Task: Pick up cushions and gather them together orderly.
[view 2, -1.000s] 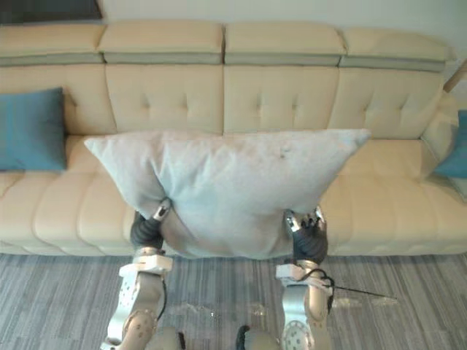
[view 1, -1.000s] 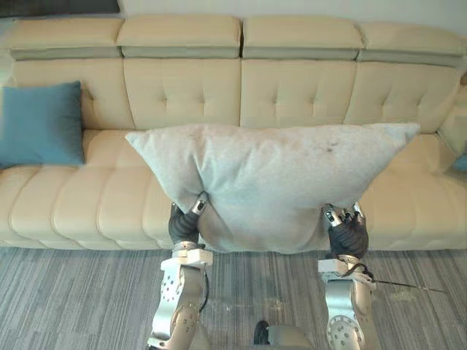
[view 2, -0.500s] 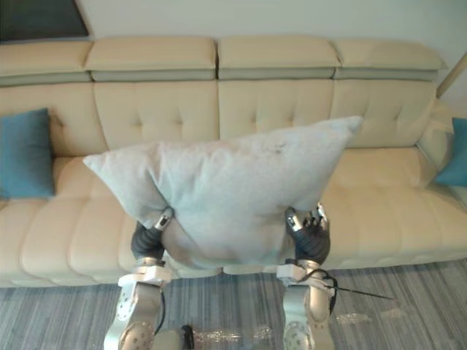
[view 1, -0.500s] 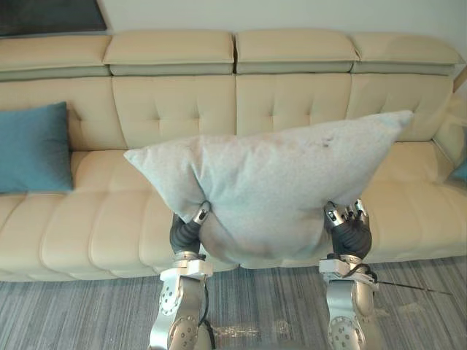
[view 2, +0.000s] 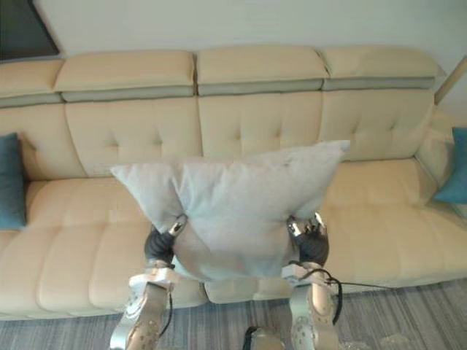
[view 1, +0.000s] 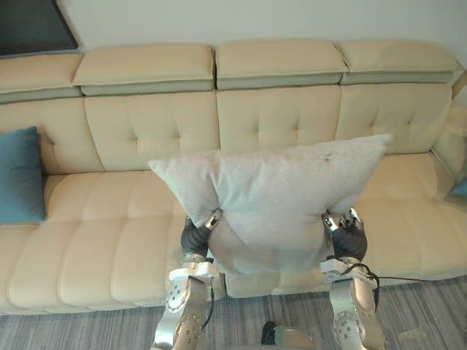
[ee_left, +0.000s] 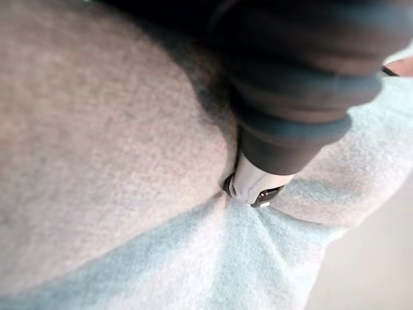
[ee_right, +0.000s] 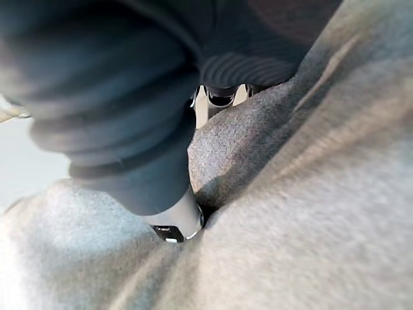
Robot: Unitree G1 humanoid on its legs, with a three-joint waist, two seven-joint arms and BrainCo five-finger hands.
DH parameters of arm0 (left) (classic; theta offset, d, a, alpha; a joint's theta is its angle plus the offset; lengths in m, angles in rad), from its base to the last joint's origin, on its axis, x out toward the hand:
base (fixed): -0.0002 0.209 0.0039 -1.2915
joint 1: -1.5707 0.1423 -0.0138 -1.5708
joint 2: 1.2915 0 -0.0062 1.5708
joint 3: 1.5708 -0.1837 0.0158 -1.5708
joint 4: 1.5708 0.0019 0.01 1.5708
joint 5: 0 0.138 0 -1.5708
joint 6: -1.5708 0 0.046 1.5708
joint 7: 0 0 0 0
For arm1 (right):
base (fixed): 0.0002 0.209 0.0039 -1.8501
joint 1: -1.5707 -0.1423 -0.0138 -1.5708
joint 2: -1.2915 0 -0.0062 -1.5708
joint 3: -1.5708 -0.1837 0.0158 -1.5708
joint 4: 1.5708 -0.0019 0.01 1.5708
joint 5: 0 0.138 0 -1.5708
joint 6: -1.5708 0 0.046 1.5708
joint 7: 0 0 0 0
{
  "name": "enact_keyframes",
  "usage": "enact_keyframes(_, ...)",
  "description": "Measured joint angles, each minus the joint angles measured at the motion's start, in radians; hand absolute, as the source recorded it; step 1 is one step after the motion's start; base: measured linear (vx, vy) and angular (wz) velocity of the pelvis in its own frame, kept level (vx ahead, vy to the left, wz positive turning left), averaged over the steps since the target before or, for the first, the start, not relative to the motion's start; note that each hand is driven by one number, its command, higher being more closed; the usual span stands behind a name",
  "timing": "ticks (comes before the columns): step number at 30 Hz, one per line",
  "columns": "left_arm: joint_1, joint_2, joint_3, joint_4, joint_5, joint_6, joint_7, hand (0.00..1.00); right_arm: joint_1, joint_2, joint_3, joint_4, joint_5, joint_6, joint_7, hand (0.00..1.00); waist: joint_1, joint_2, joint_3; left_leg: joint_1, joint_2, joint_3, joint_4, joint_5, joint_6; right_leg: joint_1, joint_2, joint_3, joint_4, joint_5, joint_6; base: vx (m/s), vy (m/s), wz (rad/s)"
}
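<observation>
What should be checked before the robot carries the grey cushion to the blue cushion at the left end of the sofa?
1. Left hand grips the grey cushion: ok, thumb pinched into the cloth.
2. Right hand grips it: ok, also pinched in.
3. Cushion is off the floor: ok, held up before the sofa.
4. Cushion is level: not ok, its right corner sits higher.
5. Teal cushion in sight: ok, upright at the sofa's left end.
6. Seat behind the held cushion: cannot tell, hidden.

Pale grey cushion (view 1: 273, 197) aloft, slightly tilted, before sofa (view 1: 131, 124)
</observation>
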Motion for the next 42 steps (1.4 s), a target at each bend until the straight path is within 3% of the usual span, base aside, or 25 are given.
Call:
enact_keyframes(1,0.0,-0.001,0.0,-0.004,0.0,0.0,-0.002,1.0,0.003,-0.001,0.0,-0.014,0.0,-0.001,0.0,1.0,0.0,0.0,0.0,-0.017,0.003,0.001,0.039,0.016,0.012,0.015,-0.001,0.0,-0.014,-0.002,-0.001,0.13,-0.024,0.17)
enact_keyframes(2,-0.001,-0.002,-0.003,-0.027,0.0,-0.002,-0.009,1.0,0.004,-0.001,0.0,-0.048,0.0,-0.016,0.0,1.0,0.008,-0.001,-0.002,-0.061,0.013,0.002,0.084,-0.038,0.009,0.041,-0.004,-0.004,-0.048,-0.003,-0.003,0.07,0.039,0.06)
enact_keyframes(5,-0.008,-0.002,-0.005,-0.056,0.005,-0.015,-0.022,1.0,-0.001,0.0,0.0,-0.067,0.001,-0.032,0.0,1.0,0.015,0.009,-0.008,-0.082,-0.009,0.009,-0.078,-0.066,0.043,0.042,-0.005,-0.003,-0.051,-0.005,0.001,0.04,0.083,-0.01)
enact_keyframes(6,-0.017,0.001,-0.004,-0.056,0.01,-0.018,-0.024,1.0,-0.002,0.0,0.0,-0.059,0.0,-0.033,0.0,1.0,0.017,0.011,-0.009,-0.069,-0.033,-0.001,-0.212,-0.035,0.018,0.038,-0.008,0.003,-0.041,-0.01,0.019,0.02,0.145,-0.11)
enact_keyframes(8,-0.017,0.015,-0.003,-0.056,0.02,-0.018,-0.024,1.0,0.001,0.01,0.0,-0.048,0.001,-0.022,-0.001,1.0,0.02,-0.013,-0.012,-0.039,-0.056,0.013,-0.25,-0.014,-0.025,0.036,-0.024,0.024,-0.039,-0.008,0.042,0.04,0.133,-0.07)
enact_keyframes(9,-0.017,0.018,-0.003,-0.056,0.02,-0.018,-0.024,1.0,0.001,0.014,-0.001,-0.047,0.0,-0.016,-0.001,1.0,0.018,-0.022,-0.014,-0.041,-0.068,0.021,-0.254,-0.01,-0.027,0.038,-0.035,0.029,-0.061,0.004,0.058,0.05,0.164,-0.08)
enact_keyframes(15,-0.017,0.031,-0.004,-0.056,0.02,-0.019,-0.024,1.0,-0.003,0.038,-0.001,-0.002,-0.001,-0.01,0.0,1.0,0.018,-0.036,-0.028,-0.023,-0.126,0.062,-0.324,0.011,-0.001,0.044,-0.07,0.063,-0.16,0.06,0.098,0.05,0.108,-0.11)
enact_keyframes(20,-0.017,0.039,-0.007,-0.036,0.02,-0.019,-0.023,1.0,-0.043,0.038,-0.001,0.059,-0.001,-0.003,-0.001,1.0,0.018,-0.036,-0.028,-0.025,-0.141,0.062,-0.376,0.037,0.003,0.045,-0.069,0.064,-0.225,0.1,0.101,0.05,0.02,-0.05)
enact_keyframes(25,-0.101,0.042,-0.006,-0.036,0.02,-0.04,0.034,1.0,-0.206,0.029,0.0,0.099,-0.041,-0.003,-0.057,1.0,0.025,-0.038,-0.023,-0.101,-0.146,0.053,-0.399,0.077,0.004,-0.039,-0.068,0.06,-0.213,0.114,0.091,-0.03,-0.021,0.04)
enact_keyframes(31,-0.433,0.048,0.051,-0.015,0.02,-0.117,0.148,1.0,-0.556,-0.007,0.004,0.125,-0.109,-0.032,-0.169,1.0,0.032,-0.036,0.05,-0.259,-0.143,0.037,-0.367,0.113,0.003,-0.229,-0.074,0.063,-0.112,0.121,0.077,-0.15,-0.026,0.02)
enact_keyframes(32,-0.562,0.059,0.074,0.048,0.02,-0.139,0.183,1.0,-0.691,-0.021,0.003,0.199,-0.121,-0.045,-0.206,1.0,0.029,-0.036,0.059,-0.316,-0.142,0.035,-0.342,0.118,0.004,-0.29,-0.079,0.064,-0.08,0.122,0.075,-0.16,0.001,-0.01)
enact_keyframes(35,-0.728,0.094,0.094,0.137,0.02,-0.149,0.242,1.0,-0.855,-0.058,0.001,0.303,-0.15,-0.042,-0.259,1.0,0.029,-0.035,0.075,-0.378,-0.144,0.033,-0.321,0.127,0.006,-0.358,-0.086,0.067,-0.049,0.125,0.07,-0.13,0.008,0.01)
enact_keyframes(39,-1.061,0.214,0.1,0.327,0.02,-0.162,0.287,1.0,-1.126,-0.116,-0.022,0.421,-0.199,-0.026,-0.337,1.0,0.028,-0.035,0.148,-0.468,-0.146,0.021,-0.346,0.183,0.007,-0.453,-0.086,0.062,-0.047,0.159,0.059,-0.09,-0.014,0.08)
enact_keyframes(42,-1.224,0.251,0.1,0.429,0.022,-0.157,0.305,1.0,-1.268,-0.139,-0.041,0.501,-0.232,-0.008,-0.379,1.0,0.023,-0.033,0.206,-0.483,-0.151,0.013,-0.396,0.226,0.005,-0.474,-0.084,0.057,-0.08,0.188,0.055,-0.03,-0.013,0.08)
